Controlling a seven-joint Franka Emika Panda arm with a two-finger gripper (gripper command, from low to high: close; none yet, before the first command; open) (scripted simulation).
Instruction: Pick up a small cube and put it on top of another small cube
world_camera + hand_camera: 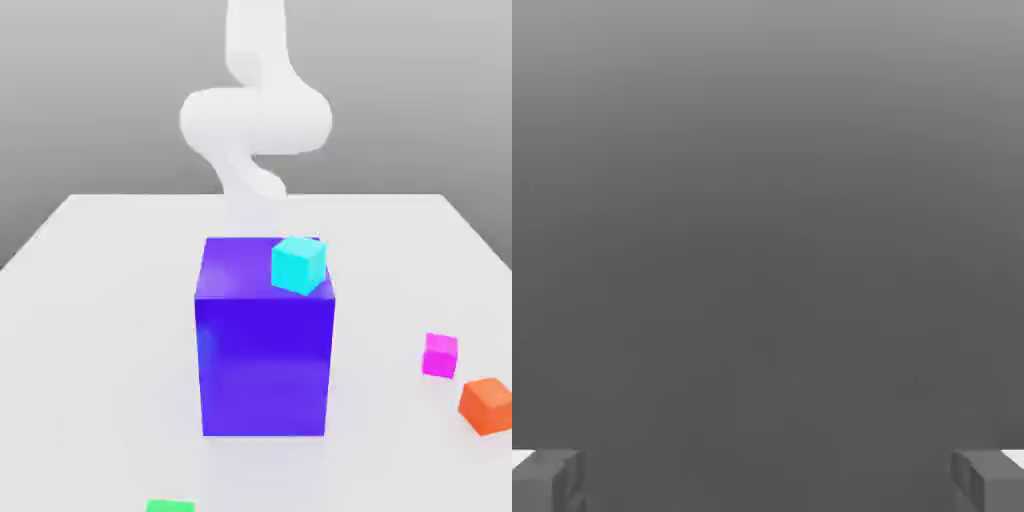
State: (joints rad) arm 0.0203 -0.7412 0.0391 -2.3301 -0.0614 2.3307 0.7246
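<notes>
Green cube (170, 506) at near edge; magenta cube (440, 355) toward exterior view's right, away from wide-open, empty gripper (768, 480).

White table (110, 300), grey backdrop. Big blue block (265, 360) stands mid-table. Cyan cube (299, 265) sits on block's top, at near corner twd exterior view's right, turned slightly. Orange cube (488, 405) lies on table near right edge, well apart from block.

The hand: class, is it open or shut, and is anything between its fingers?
Open. In the hand view the hand has its fingers far apart at opposite edges, nothing between them.
</notes>
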